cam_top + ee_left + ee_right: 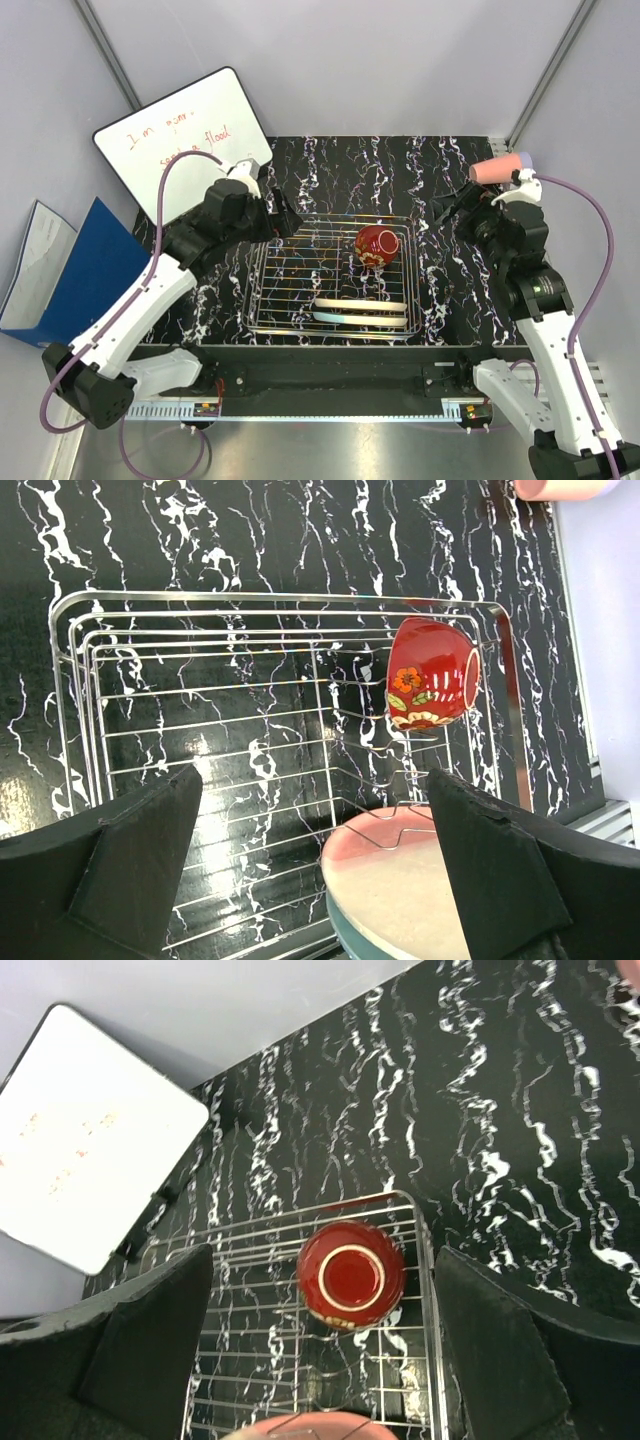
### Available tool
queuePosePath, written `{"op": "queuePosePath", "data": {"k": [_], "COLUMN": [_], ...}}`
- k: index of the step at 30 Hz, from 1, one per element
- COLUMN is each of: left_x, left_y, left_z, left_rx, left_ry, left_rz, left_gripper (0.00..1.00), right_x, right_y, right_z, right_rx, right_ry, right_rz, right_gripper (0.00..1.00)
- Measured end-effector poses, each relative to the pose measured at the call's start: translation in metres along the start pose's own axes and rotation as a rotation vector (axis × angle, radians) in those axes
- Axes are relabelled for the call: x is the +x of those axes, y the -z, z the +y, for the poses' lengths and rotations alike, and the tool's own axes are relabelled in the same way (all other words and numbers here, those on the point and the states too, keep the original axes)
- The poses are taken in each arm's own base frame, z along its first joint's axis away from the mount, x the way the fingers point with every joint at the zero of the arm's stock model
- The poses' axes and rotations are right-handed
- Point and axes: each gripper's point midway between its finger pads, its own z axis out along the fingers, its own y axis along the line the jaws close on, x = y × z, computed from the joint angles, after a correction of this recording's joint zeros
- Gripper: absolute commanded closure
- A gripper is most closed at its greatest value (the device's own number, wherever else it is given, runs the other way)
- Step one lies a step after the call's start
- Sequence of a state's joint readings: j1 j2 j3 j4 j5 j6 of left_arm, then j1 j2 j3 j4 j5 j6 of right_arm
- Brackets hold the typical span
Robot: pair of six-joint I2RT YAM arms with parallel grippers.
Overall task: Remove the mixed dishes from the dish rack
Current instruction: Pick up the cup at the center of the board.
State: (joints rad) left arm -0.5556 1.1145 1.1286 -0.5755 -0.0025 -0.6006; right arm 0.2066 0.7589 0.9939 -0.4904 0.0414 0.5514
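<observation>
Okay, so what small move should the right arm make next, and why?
Probably lower the right gripper toward the red bowl. The right wrist view shows the bowl roughly centred between the open jaws, which hold nothing. The bowl is still in the far right corner of the rack, the corner closest to that arm.

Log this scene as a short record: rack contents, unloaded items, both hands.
rack: silver wire-grid dish rack, central
in rack: glossy red patterned bowl on its side; pink-and-cream plate and light-blue-and-cream plate at near edge
out of rack: salmon-pink cup and lavender cup, far right
left hand: open, empty, above rack
right hand: open, empty
</observation>
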Motion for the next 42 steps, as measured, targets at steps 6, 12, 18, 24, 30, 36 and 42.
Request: {"op": "queuePosePath", "data": {"k": [6,12,18,24,30,36,42], "left_x": [0.009,0.018,0.02,0.017,0.016,0.021,0.032], "left_y": [0.002,0.006,0.016,0.026,0.026,0.019,0.007], "left_z": [0.002,0.006,0.006,0.005,0.006,0.012,0.019], "left_rx": [0.01,0.02,0.039,0.056,0.052,0.033,0.003], "left_ry": [0.0,0.001,-0.001,-0.006,-0.004,-0.001,0.001], "left_rz": [0.018,0.028,0.008,-0.018,-0.024,-0.001,0.042], "left_gripper": [0.01,0.01,0.01,0.01,0.01,0.01,0.01], "right_x": [-0.02,-0.057,-0.089,-0.076,-0.083,-0.094,-0.069], "right_y": [-0.011,-0.04,-0.088,-0.134,-0.172,-0.19,-0.203], "right_z": [-0.01,-0.029,-0.122,-0.199,-0.217,-0.25,-0.279], "right_rx": [0.092,0.237,0.49,0.619,0.601,0.607,0.658], "right_ry": [-0.019,-0.052,-0.291,-0.47,-0.523,-0.575,-0.6], "right_rz": [-0.073,-0.148,-0.203,-0.165,-0.139,-0.156,-0.101], "right_gripper": [0.0,0.01,0.0,0.0,0.0,0.0,0.0]}}
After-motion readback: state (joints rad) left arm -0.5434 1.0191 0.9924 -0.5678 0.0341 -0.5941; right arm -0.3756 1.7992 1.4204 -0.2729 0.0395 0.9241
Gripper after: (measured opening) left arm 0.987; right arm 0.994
